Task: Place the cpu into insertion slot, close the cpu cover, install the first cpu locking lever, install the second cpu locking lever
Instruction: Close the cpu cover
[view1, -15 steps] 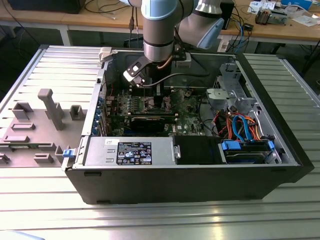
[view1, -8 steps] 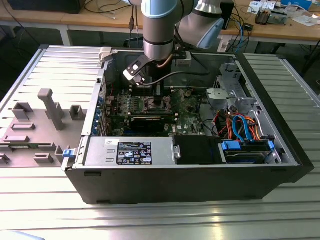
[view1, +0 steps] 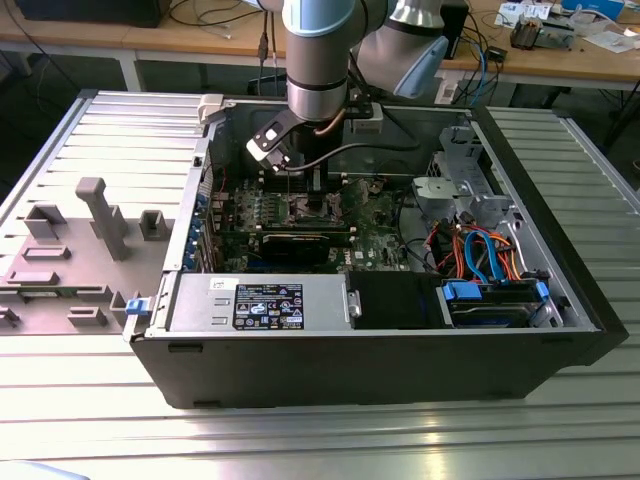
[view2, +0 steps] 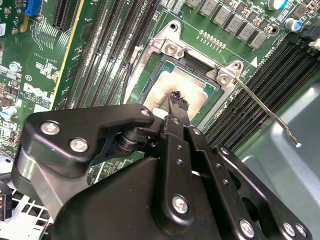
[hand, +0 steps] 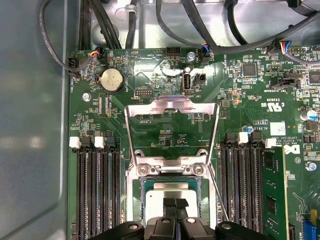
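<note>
CPU (hand: 154, 202) seated flat in insertion slot (hand: 172, 180) on the green board (hand: 165, 135), inside the open computer case (view1: 400, 335). Gripper (hand: 175, 204) sits directly above it, fingertips closed together with nothing between them, probably touching the chip's top. CPU cover (hand: 150, 107) is hinged up and open. Locking lever (view2: 260, 102) juts out beside the socket, unlatched.
</note>
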